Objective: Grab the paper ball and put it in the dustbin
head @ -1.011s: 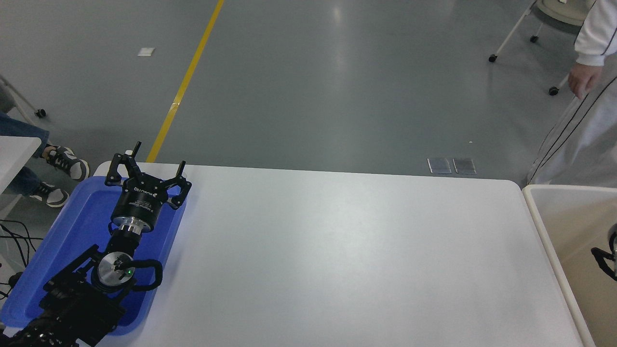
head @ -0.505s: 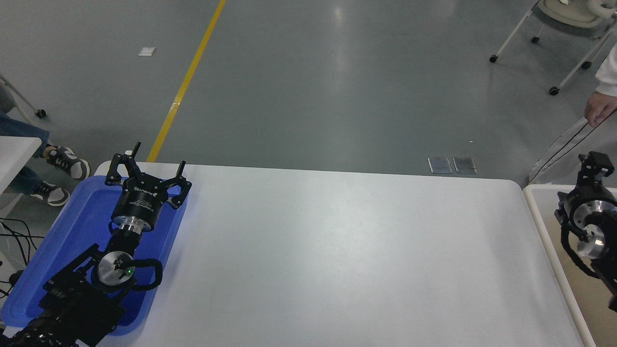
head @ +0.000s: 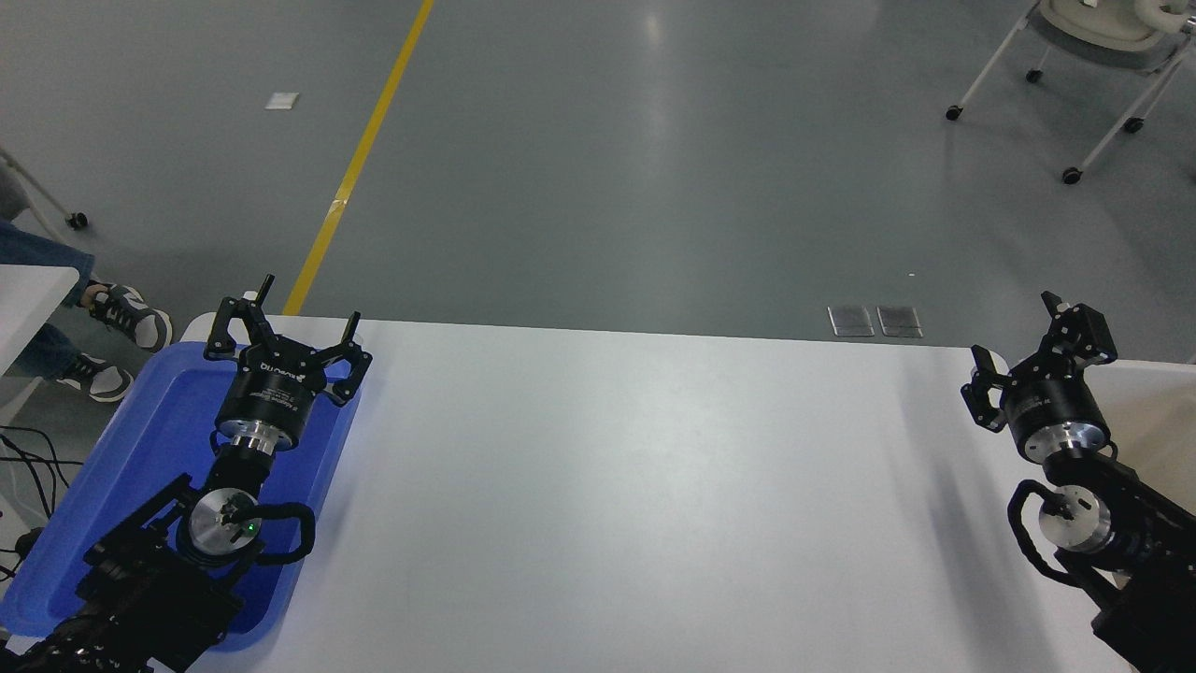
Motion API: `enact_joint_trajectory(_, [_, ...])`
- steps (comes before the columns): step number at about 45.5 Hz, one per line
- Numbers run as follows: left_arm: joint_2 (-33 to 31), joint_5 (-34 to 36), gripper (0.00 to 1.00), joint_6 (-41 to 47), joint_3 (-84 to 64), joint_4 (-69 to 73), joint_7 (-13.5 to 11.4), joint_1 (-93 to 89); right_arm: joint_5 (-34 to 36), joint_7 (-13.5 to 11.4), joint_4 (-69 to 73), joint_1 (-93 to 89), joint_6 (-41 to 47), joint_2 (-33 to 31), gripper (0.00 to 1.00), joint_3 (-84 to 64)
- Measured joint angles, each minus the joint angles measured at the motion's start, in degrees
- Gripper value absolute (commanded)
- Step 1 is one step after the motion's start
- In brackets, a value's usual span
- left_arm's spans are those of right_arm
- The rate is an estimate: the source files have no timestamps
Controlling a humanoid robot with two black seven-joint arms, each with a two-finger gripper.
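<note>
No paper ball shows anywhere now, so I cannot tell where it is; it may lie inside the bin (head: 1145,411), whose inside is mostly hidden behind the right arm. Only a pale strip of the bin shows, at the tabletop's (head: 635,486) right end. The right claw (head: 1037,350) hangs over that same end, beside the bin, fingers spread and holding nothing. An empty claw next to the bin suggests the drop is done and little is left, though that is a judgement.

The left claw (head: 280,322) is parked over the blue tray (head: 159,421) at the tabletop's left end, fingers spread. Beyond the tabletop lie grey floor, a yellow line (head: 360,159) and a wheeled chair base (head: 1074,93). A person's shoes (head: 117,322) show left of the tray. Nothing stands in the right arm's way.
</note>
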Motion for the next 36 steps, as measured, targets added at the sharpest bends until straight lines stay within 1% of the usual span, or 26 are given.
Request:
enact_joint_trajectory(9, [0.0, 0.0, 1.0, 0.0, 0.0, 0.0, 0.0, 0.0, -0.3, 0.7, 0.4, -0.2, -0.3, 1.6, 1.0, 0.7])
enact_joint_trajectory(17, [0.0, 0.0, 1.0, 0.0, 0.0, 0.0, 0.0, 0.0, -0.4, 1.2, 3.0, -0.7, 0.5, 1.8, 1.0, 1.2])
enact_joint_trajectory(20, [0.0, 0.0, 1.0, 0.0, 0.0, 0.0, 0.0, 0.0, -0.4, 2.3, 3.9, -0.8, 0.7, 1.6, 1.0, 1.4])
enact_joint_trajectory(24, [0.0, 0.0, 1.0, 0.0, 0.0, 0.0, 0.0, 0.0, -0.8, 5.0, 4.9, -1.2, 0.9, 1.5, 1.0, 1.3])
enact_joint_trajectory(28, [0.0, 0.0, 1.0, 0.0, 0.0, 0.0, 0.0, 0.0, -1.3, 6.7, 5.4, -1.5, 1.0, 1.4, 1.0, 1.2])
enact_joint_trajectory(31, [0.0, 0.0, 1.0, 0.0, 0.0, 0.0, 0.0, 0.0, -1.7, 7.6, 5.8, -1.8, 1.1, 1.4, 1.0, 1.2])
enact_joint_trajectory(36, [0.0, 0.0, 1.0, 0.0, 0.0, 0.0, 0.0, 0.0, -2.0, 8.5, 6.2, -2.3, 1.2, 1.3, 1.0, 1.1])
